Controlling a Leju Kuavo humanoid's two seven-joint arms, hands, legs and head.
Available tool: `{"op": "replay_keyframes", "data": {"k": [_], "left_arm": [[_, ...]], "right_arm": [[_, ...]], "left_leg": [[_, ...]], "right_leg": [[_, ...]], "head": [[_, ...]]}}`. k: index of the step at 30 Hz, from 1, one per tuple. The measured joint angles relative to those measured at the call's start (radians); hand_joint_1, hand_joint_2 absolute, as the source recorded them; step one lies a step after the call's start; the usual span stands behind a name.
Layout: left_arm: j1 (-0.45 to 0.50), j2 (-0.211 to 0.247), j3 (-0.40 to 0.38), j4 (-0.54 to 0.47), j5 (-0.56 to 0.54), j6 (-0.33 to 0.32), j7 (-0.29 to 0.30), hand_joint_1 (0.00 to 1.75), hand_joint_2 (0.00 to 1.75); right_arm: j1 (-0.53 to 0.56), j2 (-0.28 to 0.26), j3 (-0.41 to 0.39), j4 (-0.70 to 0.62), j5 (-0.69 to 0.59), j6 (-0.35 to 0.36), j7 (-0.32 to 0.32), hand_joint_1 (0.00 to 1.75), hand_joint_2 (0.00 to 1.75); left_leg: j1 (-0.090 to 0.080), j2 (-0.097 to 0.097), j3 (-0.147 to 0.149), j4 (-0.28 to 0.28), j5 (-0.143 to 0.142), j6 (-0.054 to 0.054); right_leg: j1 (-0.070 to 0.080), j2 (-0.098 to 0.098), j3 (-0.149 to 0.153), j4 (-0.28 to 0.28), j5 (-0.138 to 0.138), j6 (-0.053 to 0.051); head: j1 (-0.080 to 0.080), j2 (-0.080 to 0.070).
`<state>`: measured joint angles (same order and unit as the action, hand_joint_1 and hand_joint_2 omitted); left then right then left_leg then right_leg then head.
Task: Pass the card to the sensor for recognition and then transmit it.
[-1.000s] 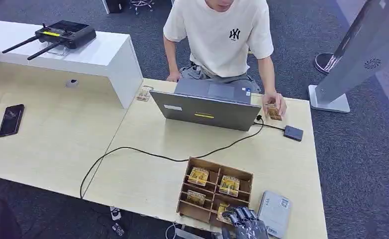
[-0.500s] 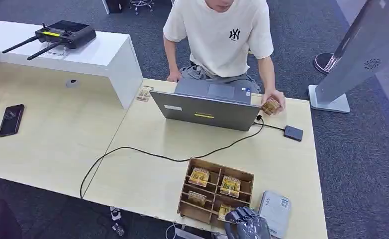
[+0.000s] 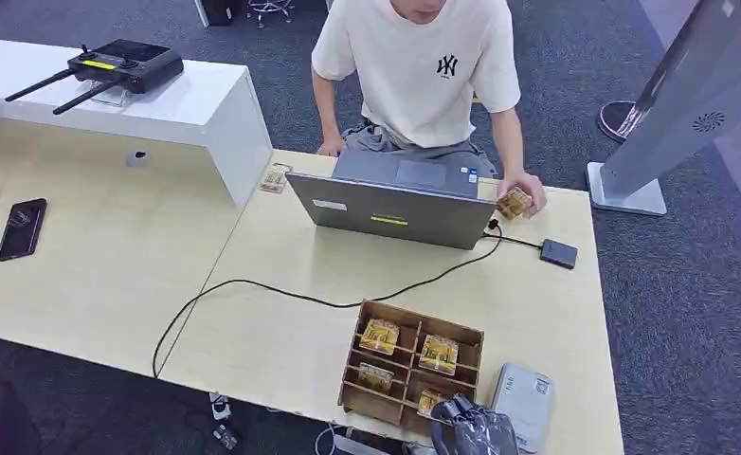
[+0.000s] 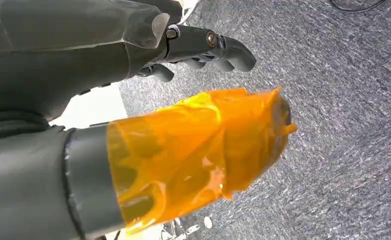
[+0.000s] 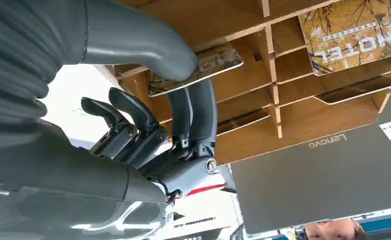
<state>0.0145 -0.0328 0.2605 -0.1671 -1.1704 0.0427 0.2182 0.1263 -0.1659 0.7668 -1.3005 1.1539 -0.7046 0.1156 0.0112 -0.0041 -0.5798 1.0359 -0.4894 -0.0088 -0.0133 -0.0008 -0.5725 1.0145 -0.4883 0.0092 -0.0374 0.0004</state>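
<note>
A wooden divider box (image 3: 416, 317) at the table's near edge holds several yellow cards (image 3: 437, 353). My right hand (image 3: 473, 428) reaches into its nearest right compartment. In the right wrist view the thumb and fingers (image 5: 193, 110) pinch one card (image 5: 219, 59) that still stands in the box (image 5: 333, 115). A small black sensor (image 3: 558, 253) lies on the table's right side, cabled to the laptop (image 3: 391, 210). My left hand (image 4: 133, 100) hangs over the carpet, its orange-taped thumb (image 4: 203, 150) apart from loosely bent fingers, holding nothing.
A person sits behind the laptop and holds a card (image 3: 515, 203) by its right corner. A grey device (image 3: 523, 406) lies right of the box. A black cable (image 3: 253, 284) crosses the table. A phone (image 3: 21, 227) lies far left.
My right hand has turned and sunk into the box's near compartment, closing on a card. The person has lifted their card off the table.
</note>
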Motion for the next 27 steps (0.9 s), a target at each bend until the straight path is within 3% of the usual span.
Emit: {"op": "replay_keyframes", "data": {"k": [11,18,22,27], "left_arm": [[0.002,0.002,0.003,0.000,0.006,0.002,-0.005,0.00,0.00],[0.005,0.003,0.014,0.000,0.010,0.004,-0.009,0.00,0.00],[0.006,0.003,0.018,0.000,0.011,0.005,-0.010,0.00,0.00],[0.008,0.003,0.024,0.000,0.015,0.009,-0.017,0.00,0.00]], "right_arm": [[0.049,0.035,-0.070,-0.090,0.007,0.000,-0.015,1.75,1.75],[0.090,0.067,-0.140,-0.178,-0.068,0.000,-0.112,1.75,1.75],[0.106,0.083,-0.167,-0.208,-0.079,0.000,-0.126,1.75,1.75],[0.128,0.095,-0.191,-0.247,-0.211,0.000,-0.172,1.75,1.75]], "left_leg": [[0.000,0.000,0.000,0.000,0.000,0.000],[0.000,0.000,0.000,0.000,0.000,0.000],[0.000,0.000,0.000,0.000,0.000,0.000],[0.000,0.000,0.000,0.000,0.000,0.000]], "right_leg": [[0.000,0.000,0.000,0.000,0.000,0.000],[0.000,0.000,0.000,0.000,0.000,0.000],[0.000,0.000,0.000,0.000,0.000,0.000],[0.000,0.000,0.000,0.000,0.000,0.000]], "head": [[0.000,0.000],[0.000,0.000],[0.000,0.000],[0.000,0.000]]}}
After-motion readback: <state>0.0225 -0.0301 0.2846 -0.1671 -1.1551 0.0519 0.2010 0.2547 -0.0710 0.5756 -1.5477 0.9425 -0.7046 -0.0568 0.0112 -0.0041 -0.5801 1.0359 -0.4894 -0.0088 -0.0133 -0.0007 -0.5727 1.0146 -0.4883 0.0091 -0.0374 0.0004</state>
